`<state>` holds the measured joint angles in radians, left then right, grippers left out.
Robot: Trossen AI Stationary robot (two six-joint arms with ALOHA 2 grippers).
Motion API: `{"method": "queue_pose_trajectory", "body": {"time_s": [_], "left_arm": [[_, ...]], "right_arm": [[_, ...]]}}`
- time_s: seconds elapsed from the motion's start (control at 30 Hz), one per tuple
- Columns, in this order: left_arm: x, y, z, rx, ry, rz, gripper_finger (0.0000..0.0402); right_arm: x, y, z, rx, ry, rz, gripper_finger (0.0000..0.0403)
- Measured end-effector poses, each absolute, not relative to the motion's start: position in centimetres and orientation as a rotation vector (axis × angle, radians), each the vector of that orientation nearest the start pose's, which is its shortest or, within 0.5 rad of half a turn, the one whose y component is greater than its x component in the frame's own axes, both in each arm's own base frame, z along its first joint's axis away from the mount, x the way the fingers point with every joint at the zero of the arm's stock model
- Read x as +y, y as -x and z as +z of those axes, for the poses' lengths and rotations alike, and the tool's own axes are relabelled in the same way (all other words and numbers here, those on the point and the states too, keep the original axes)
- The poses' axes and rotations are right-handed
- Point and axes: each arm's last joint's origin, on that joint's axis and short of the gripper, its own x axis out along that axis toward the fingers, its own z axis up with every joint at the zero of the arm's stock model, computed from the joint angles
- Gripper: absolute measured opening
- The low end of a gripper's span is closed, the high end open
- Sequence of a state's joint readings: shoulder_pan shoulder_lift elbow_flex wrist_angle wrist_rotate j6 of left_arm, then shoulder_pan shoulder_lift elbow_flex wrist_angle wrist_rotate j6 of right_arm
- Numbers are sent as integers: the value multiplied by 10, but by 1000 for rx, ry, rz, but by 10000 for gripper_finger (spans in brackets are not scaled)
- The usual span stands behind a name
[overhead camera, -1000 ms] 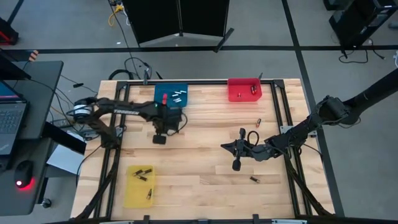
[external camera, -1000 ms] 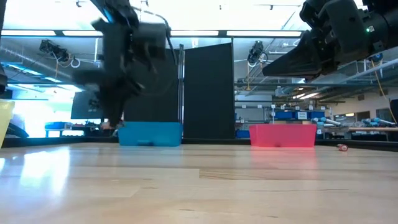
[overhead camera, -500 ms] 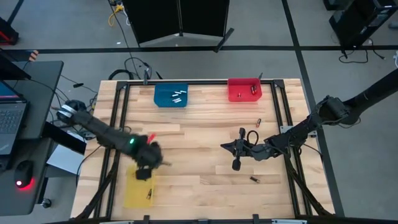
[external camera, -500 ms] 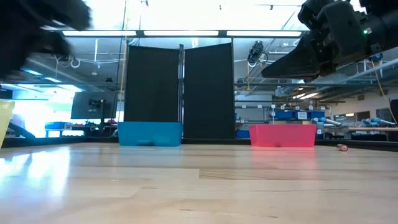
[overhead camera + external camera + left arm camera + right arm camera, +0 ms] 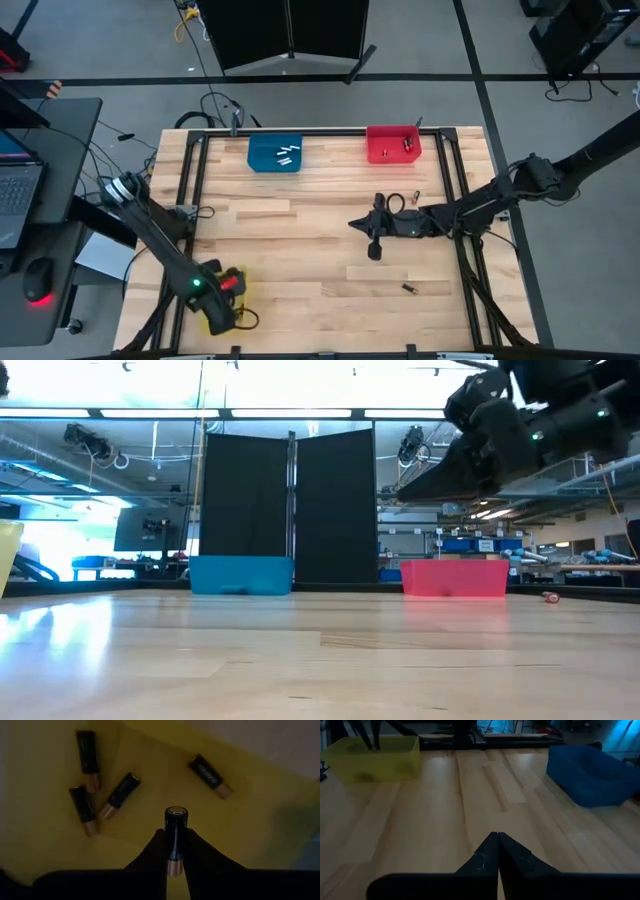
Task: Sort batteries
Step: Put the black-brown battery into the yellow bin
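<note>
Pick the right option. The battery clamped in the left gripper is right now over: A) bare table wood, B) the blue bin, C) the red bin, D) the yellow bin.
D: the left wrist view shows the left gripper shut on a black battery above the yellow bin, where four more batteries lie.

High cam looks straight down on the whole wooden table (image 5: 320,250); low cam sits at tabletop level, facing across to the blue bin (image 5: 240,574) and red bin (image 5: 455,577) w/ the room behind. Left wrist cam peers close into the yellow bin (image 5: 260,815), just beyond its jaws, which pinch a black battery (image 5: 175,832). Right wrist cam looks low across the table past its shut jaws; yellow bin far ahead to one side, blue bin nearer on the other, both shared w/ high cam.
</note>
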<state>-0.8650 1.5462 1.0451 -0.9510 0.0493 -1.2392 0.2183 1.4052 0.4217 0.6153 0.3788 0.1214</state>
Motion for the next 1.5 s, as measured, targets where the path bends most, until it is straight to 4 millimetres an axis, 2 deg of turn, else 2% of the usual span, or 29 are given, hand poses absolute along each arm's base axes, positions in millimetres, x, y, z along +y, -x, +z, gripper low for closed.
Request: {"method": "queue_pose_trajectory", "body": {"time_s": [0.13, 0.4, 0.8, 1.03, 1.3, 1.37, 1.5], "left_arm": [[-211, -177, 187, 1594, 324, 218, 39], [-212, -184, 170, 1614, 279, 267, 39], [-211, -184, 167, 1601, 277, 299, 39], [-203, -178, 152, 1626, 258, 326, 39], [-204, -180, 148, 1601, 292, 282, 39], [-206, -181, 150, 1600, 294, 277, 53], [-211, -185, 156, 1612, 327, 243, 109]], "right_arm": [[34, -249, 160, 343, -18, -171, 13], [26, -254, 164, 333, 0, -162, 13], [21, -255, 164, 339, -10, -135, 13], [21, -254, 163, 343, -10, -134, 13], [21, -254, 163, 353, -13, -134, 15], [21, -254, 162, 357, -12, -135, 18], [21, -254, 161, 366, -21, -137, 25]]}}
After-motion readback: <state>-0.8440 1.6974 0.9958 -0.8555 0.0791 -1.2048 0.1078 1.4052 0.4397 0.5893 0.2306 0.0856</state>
